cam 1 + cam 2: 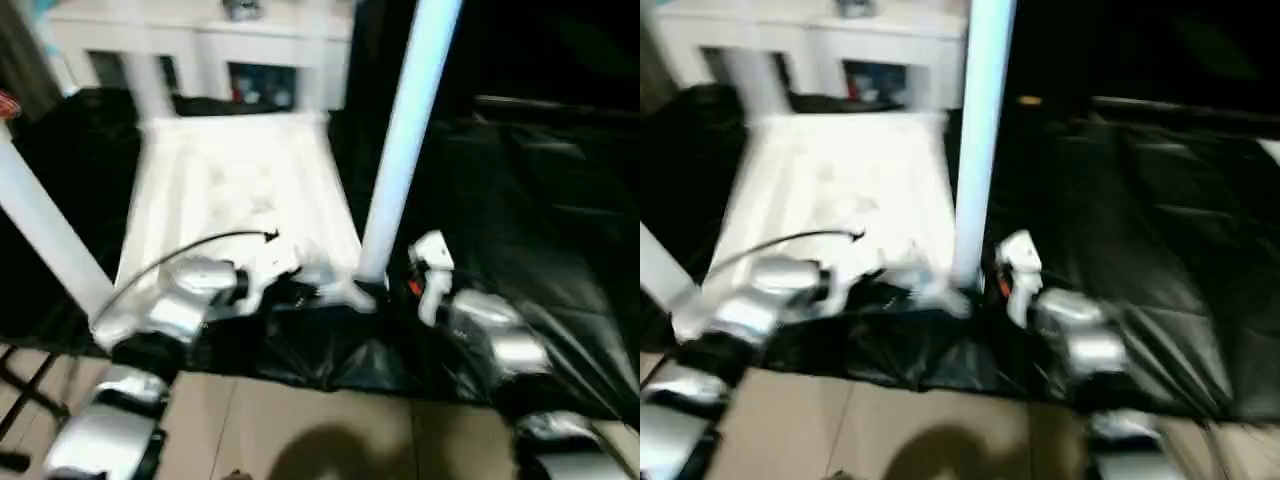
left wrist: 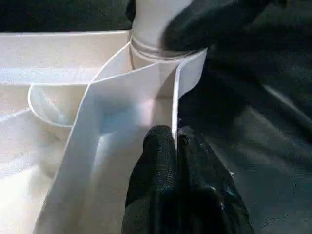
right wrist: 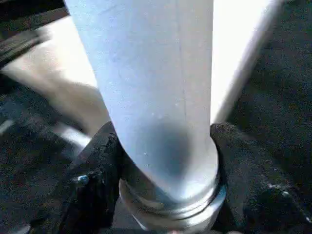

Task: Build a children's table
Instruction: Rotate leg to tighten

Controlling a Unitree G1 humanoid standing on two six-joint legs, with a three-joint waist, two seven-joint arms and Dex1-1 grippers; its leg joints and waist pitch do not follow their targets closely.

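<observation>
The table top (image 1: 240,190) lies upside down on black sheeting (image 1: 520,220), white plastic, ribbed underside up. One leg (image 1: 405,140) stands upright in the socket at the top's near right corner; a second leg (image 1: 45,235) rises tilted at its near left corner. Both legs are long, round, smooth and white. The sheeting is glossy and creased, its near edge hanging over a tan floor (image 1: 320,420). A white cabinet (image 1: 200,50) stands beyond the top's far edge.

The right gripper (image 3: 165,180) clamps the upright leg's base, one black finger on each side, just above a ringed collar at the socket. The left gripper (image 2: 176,146) pinches a thin upright rib at the top's near right corner, fingers pressed together on it.

The left wrist view shows curved and straight ribs meeting the round socket, with the leg seated in it. The right wrist view shows the leg's fine matte grain. The head views show both silver forearms and a black cable (image 1: 190,250) arching over the left one
</observation>
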